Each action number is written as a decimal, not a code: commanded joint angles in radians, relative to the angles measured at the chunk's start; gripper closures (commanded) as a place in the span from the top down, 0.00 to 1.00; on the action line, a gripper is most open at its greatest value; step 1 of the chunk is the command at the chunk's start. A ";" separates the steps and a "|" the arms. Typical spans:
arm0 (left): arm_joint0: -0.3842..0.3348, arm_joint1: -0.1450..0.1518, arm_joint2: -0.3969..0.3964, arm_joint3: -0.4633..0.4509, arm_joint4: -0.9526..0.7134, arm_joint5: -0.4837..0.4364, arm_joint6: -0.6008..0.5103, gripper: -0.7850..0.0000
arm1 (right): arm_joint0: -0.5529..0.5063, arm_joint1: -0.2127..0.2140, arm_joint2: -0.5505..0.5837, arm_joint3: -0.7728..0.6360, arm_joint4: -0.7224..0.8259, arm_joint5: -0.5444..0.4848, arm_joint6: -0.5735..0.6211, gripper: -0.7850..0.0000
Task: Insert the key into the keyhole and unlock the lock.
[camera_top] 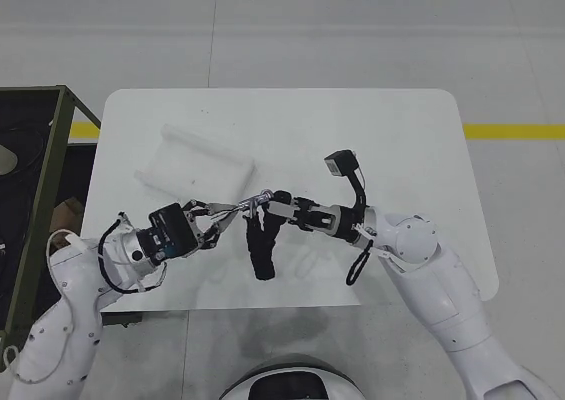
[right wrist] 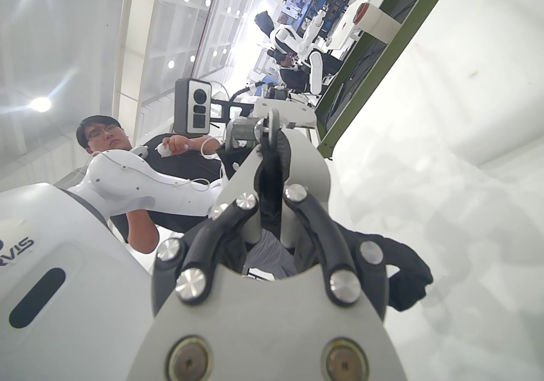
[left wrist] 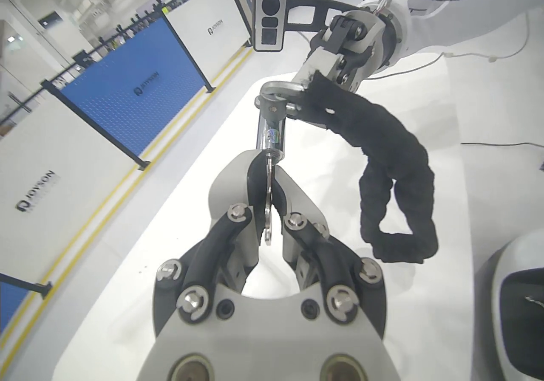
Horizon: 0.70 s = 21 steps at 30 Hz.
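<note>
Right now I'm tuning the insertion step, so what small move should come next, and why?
Probably open the left hand to let go of the key, if it sits deep enough in the lock held by the right hand: the two already meet, but how deep the key sits cannot be told.

Key (left wrist: 268,208) in left gripper (left wrist: 266,172), meeting lock (left wrist: 270,123), insertion depth unclear; lock in right gripper (right wrist: 272,153), above table (camera_top: 412,130) middle.

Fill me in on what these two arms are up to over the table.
The left gripper pinches the key. The right gripper holds the lock by its black-sleeved cable. Both are over the white table. The key meets the end of the lock's metal barrel; how deep it sits cannot be told.
</note>
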<state>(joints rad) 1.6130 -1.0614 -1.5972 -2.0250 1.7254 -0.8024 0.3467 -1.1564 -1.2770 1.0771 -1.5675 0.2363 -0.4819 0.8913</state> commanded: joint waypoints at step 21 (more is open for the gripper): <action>0.031 0.018 0.074 0.080 0.375 0.367 0.292 1.00 | -0.005 0.010 0.006 0.033 0.018 0.009 -0.006 0.00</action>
<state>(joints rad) 1.6442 -1.0437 -1.5225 -1.9451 2.0995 -0.4351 0.6400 -1.1609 -1.2683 1.0766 -1.5372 0.2615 -0.4711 0.8909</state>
